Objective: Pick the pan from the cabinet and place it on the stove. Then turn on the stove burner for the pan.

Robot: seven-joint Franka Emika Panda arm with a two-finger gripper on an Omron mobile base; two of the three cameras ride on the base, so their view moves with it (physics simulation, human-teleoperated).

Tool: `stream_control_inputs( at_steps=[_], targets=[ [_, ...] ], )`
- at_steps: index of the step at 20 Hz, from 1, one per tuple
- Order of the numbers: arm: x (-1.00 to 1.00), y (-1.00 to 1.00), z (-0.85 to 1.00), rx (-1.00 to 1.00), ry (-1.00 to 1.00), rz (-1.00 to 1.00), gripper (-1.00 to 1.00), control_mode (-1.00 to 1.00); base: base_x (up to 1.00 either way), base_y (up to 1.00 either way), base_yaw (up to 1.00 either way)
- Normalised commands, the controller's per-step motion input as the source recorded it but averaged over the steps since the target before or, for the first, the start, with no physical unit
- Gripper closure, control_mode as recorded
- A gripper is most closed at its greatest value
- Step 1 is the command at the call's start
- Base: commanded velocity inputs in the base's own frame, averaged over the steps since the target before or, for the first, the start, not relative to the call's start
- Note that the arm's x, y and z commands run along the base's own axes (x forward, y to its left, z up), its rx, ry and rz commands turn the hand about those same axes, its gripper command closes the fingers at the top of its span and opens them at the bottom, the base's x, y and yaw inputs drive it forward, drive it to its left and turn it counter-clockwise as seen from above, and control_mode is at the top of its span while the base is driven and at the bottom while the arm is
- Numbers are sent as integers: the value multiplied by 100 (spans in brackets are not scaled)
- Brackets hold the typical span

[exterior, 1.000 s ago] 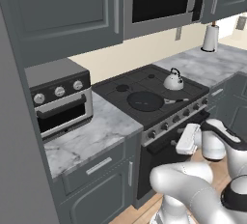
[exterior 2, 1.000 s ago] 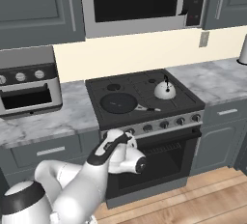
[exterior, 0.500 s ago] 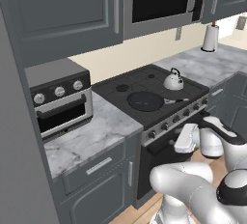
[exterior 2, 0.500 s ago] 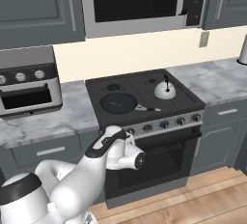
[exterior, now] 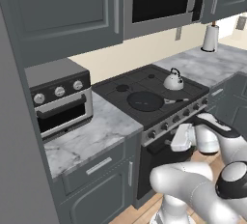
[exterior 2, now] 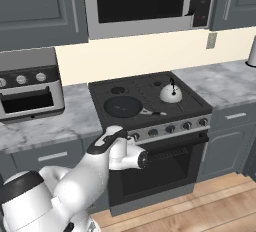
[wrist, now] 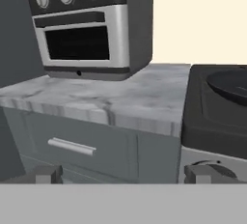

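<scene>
Grey kitchen, no readable writing, pan (exterior: 144, 101) on stove (exterior: 193, 92), claw (wrist: 126, 174) wide open, empty

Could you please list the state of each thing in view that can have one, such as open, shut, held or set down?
pan: set down on the stove's front left burner, not held.
kettle: upright on the front right burner, lid on.
stove: oven door shut.
cabinet: doors shut.
toaster oven: door shut.
gripper: open, empty, low by the stove's front left corner.
</scene>
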Motion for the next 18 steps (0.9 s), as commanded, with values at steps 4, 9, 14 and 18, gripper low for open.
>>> stream_control_inputs(
  at_steps=[4, 9, 14, 18],
  targets=[
    [0, 19, 0, 0, 13, -3, -100, -100, 0, 0, 0],
    [0, 2, 0, 0, 11, -15, -100, -100, 0, 0, 0],
    [0, 5, -2, 0, 11, -18, -100, -100, 0, 0, 0],
    [0, 20, -3, -7, 12, -14, -100, -100, 0, 0, 0]
  ],
)
